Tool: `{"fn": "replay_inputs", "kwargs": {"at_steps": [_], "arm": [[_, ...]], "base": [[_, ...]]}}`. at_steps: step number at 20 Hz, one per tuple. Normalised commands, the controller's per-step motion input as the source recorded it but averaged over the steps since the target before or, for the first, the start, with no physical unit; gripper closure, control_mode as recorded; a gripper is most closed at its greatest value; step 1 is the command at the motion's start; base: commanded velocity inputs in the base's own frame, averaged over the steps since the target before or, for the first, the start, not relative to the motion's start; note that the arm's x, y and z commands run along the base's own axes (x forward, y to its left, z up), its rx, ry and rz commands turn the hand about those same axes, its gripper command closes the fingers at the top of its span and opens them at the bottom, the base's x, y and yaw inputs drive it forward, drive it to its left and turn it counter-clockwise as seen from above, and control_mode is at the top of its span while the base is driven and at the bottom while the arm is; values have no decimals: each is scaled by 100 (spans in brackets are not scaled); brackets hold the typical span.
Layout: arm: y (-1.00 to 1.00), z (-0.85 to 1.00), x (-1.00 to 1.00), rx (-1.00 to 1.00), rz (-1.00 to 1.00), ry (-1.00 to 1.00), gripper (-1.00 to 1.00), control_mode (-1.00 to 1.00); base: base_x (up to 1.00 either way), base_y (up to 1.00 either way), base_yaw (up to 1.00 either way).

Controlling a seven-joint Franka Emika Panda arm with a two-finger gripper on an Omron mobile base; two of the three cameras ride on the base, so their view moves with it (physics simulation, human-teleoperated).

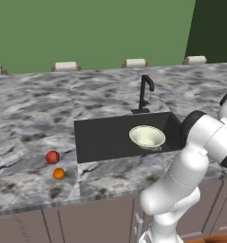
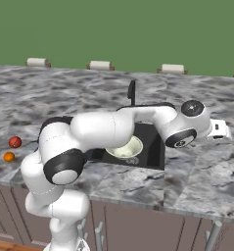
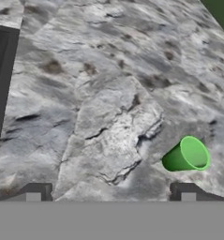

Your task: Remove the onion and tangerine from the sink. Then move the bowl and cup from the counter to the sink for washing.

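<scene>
The red onion and the smaller orange tangerine lie side by side on the marble counter, left of the black sink. Inside the sink rests the pale bowl, partly hidden by my arm in the right base view. The green cup stands upright on the counter, right of the sink. My gripper hovers open over bare marble just left of the cup, with nothing between its fingertips. The cup sits just above the right fingertip in the hand view.
A thin black faucet stands behind the sink. Small white rolls line the back edge of the counter under the green wall. My arm reaches across the sink to the right. Brown cabinets run below.
</scene>
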Motion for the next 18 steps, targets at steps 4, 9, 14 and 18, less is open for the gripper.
{"fn": "replay_inputs", "kwargs": {"at_steps": [4, 9, 14, 18], "arm": [[-11, 0, -33, 0, -8, -3, -100, -100], [0, -1, -27, 0, -7, 0, -100, -100], [0, 0, -22, 0, -10, 0, -100, -100], [0, 0, -17, 0, -10, 2, -100, -100]], "base": [[0, 0, 0], [0, 0, 0], [0, 0, 0], [0, 0, 0]]}}
